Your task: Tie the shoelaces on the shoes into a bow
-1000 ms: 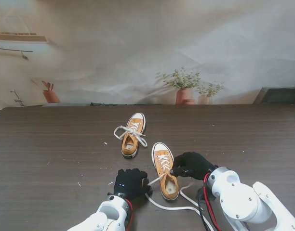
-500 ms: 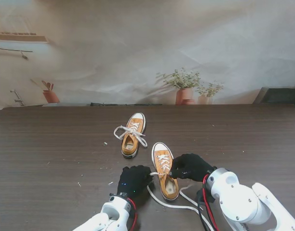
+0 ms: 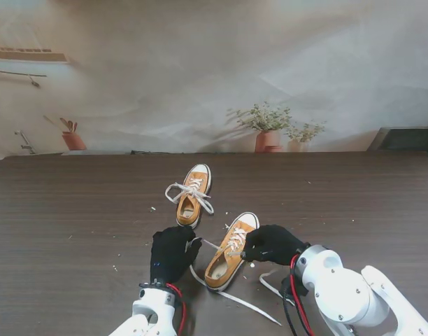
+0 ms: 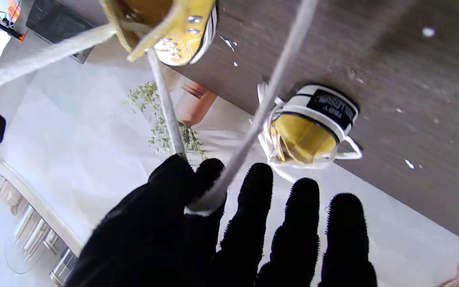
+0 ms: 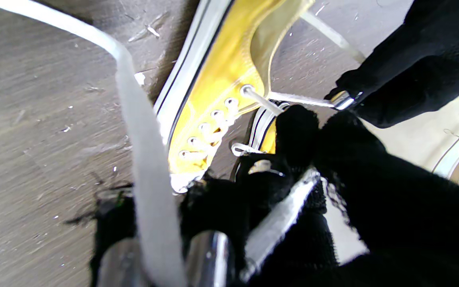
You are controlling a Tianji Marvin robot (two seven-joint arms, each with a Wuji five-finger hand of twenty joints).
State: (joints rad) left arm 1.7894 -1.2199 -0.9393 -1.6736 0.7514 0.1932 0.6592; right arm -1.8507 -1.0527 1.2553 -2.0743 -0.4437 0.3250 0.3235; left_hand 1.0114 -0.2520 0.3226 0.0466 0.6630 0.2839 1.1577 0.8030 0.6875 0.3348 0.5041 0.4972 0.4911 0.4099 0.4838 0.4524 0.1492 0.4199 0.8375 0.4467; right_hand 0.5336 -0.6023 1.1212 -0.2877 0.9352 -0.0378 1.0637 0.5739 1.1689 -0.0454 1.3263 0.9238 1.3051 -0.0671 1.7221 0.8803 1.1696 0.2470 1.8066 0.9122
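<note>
The near orange shoe (image 3: 230, 253) lies slanted, toe toward the far right, between my two black-gloved hands. My left hand (image 3: 172, 252) is half open, one white lace end (image 4: 229, 175) lying between thumb and forefinger and stretched tight from the shoe (image 4: 173, 28). My right hand (image 3: 271, 242) presses against the shoe's right side, shut on the other lace (image 5: 265, 104) where it leaves the top eyelet. The shoe's eyelet row (image 5: 209, 127) shows in the right wrist view. Slack lace (image 3: 235, 299) trails across the table toward me. The far orange shoe (image 3: 191, 197) carries a tied bow.
Small white crumbs (image 3: 152, 208) dot the dark wooden table (image 3: 74, 210). Potted plants (image 3: 268, 124) stand against the backdrop beyond the far edge. A loop of loose lace (image 3: 270, 283) lies by my right forearm (image 3: 340, 287).
The near shoe has swung round, toe to the right and heel to the left. My left hand has moved away from me with its lace, pulling it taut. The right hand hardly shifted.
</note>
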